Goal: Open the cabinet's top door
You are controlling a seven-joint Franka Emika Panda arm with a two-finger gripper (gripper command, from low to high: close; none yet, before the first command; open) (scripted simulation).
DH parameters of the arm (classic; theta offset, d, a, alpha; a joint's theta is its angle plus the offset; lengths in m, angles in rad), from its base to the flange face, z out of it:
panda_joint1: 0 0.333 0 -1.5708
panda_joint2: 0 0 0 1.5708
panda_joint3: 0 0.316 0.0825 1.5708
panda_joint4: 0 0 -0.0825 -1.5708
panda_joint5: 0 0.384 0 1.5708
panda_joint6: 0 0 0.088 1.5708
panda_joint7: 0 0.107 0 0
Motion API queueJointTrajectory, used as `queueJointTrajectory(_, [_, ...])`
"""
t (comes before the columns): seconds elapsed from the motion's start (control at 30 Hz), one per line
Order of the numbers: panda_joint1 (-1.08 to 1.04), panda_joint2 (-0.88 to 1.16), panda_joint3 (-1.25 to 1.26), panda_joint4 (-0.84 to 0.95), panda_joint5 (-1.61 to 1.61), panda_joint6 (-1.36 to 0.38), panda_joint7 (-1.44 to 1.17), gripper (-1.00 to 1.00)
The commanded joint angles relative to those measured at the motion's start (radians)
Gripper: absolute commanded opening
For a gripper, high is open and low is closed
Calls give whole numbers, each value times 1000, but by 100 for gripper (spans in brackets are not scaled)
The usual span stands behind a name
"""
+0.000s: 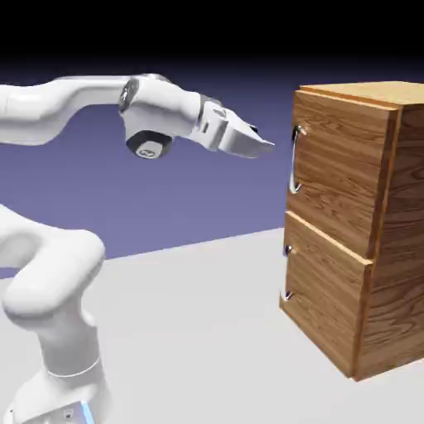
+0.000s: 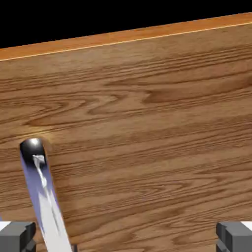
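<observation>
The exterior view takes in the whole scene: the white arm (image 1: 50, 273) bends up from the lower left and holds its gripper (image 1: 263, 142) tilted downward, pointing at the cabinet (image 1: 373, 248) on the right of the grey table (image 1: 190, 323). The gripper tip is near the handle (image 1: 295, 159) of the top door (image 1: 335, 170) but apart from it. The lower panel (image 1: 319, 302) with its own small handle (image 1: 286, 273) shows only in this view.

The hand view shows what the exterior view cannot: the door's grain close up, in long brown streaks with a lighter band along the top edge, and the handle as a polished silver bar with a rounded end, running down to the bottom edge near the left fingertip (image 2: 17, 236). The two grey fingertips sit far apart at the bottom corners with nothing between them but wood and part of the handle, so the jaws stand wide apart and hold nothing.

The door lies flush with the cabinet front. In the exterior view the handle is thin and partly lost against the wood. The arm's base is cut off at the bottom edge, and the cabinet's right side runs out of the picture.
</observation>
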Motion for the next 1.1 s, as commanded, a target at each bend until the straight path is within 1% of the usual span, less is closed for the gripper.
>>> queueJointTrajectory(0.0, [-19, -15, 21, 5, 44, -7, -21, 0])
queueJointTrajectory(0.87, [-519, -414, 562, 133, 1174, -177, -574, 0])
queueJointTrajectory(0.93, [-526, -419, 570, 134, 1189, -179, -581, 0])
queueJointTrajectory(1.07, [-669, -406, 603, 255, 1227, -201, -583, 0])
